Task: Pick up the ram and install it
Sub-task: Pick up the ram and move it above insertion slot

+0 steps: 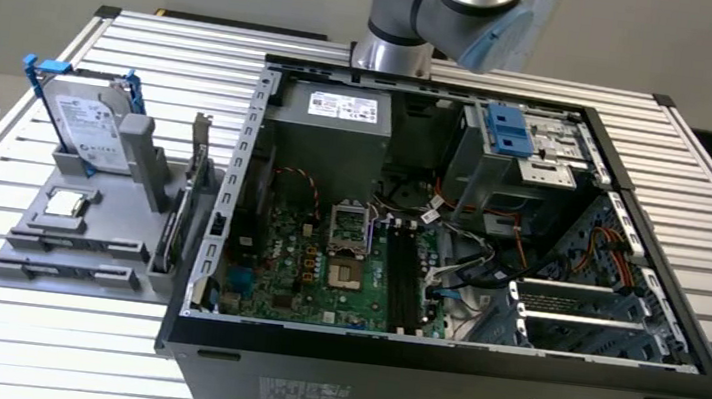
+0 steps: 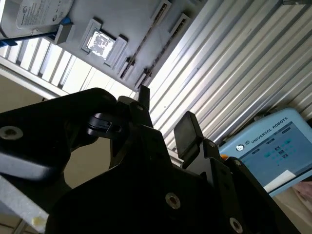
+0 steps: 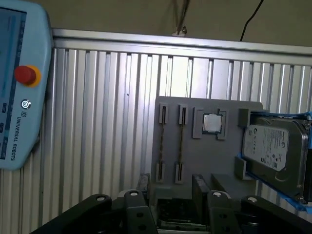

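Closest to the lens in the second wrist view is the black gripper [image 2: 165, 109]. Its two fingers [image 2: 187, 132] stand apart with bare slats showing between them, and it has hold of nothing. From that view I'd judge it hangs well above the slatted table [image 1: 33, 324], clear of every part.

Biggest on that table is the open computer case [image 1: 443, 381], its motherboard facing up. At about nine o'clock from it in the exterior view sits the grey parts holder [image 1: 19, 272], just beside the case wall. The hard drive [image 1: 85, 128] in its blue frame stands at the holder's twelve o'clock end. What I take for the ram [image 1: 170, 229] stands on edge at the holder's six o'clock end. It sits in its own slots, plainly apart from a larger card with a metal bracket [image 1: 199, 136]. A small square processor chip [image 1: 66, 205] lies near the holder's middle.

The pick hasn't begun, I'd say. Done well, it calls for the jaws to come down square over the stick. They should straddle its thin faces near mid-length and keep clear of the bracketed card, and the pull should be straight, without twisting.
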Motion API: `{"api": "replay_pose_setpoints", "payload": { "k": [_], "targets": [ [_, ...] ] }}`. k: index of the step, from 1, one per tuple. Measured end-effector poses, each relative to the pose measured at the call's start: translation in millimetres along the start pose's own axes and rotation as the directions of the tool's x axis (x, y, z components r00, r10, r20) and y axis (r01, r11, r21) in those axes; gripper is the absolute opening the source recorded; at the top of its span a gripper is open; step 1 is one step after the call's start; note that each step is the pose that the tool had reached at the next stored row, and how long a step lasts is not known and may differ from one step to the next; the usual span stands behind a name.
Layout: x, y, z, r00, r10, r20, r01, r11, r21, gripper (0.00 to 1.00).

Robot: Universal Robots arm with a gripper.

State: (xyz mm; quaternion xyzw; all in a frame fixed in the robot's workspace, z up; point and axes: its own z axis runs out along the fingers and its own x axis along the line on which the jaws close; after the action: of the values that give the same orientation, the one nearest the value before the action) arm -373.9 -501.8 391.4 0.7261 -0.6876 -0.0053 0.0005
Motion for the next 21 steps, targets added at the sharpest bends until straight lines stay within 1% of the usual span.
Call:
{"api": "replay_pose_setpoints", "payload": {
  "k": [6,7,9,10,14,17,21],
  "targets": [
    [-0.1,0.0,0.1,1.0,0.0,-0.0002,0.0,1.0,0.0,1.0],
    [-0.5,-0.1,0.2,1.0,0.0,-0.0012,0.0,1.0,0.0,1.0],
    [-1.3,-0.1,0.9,1.0,0.0,-0.0052,0.0,1.0,0.0012,1.0],
    [-1.7,-0.1,1.4,1.0,0.0,-0.0078,0.0,1.0,0.0033,1.0],
    [-3.9,-0.3,4.0,0.9998,0.0,-0.0214,0.0,1.0,0.0097,1.0],
    [-4.6,-0.4,6.2,0.9996,0.0,-0.0265,0.0,0.9999,0.0139,1.0],
    [-5.3,-0.6,8.9,0.9995,0.0,-0.0304,0.0,0.9999,0.0147,1.0]
  ]
}}
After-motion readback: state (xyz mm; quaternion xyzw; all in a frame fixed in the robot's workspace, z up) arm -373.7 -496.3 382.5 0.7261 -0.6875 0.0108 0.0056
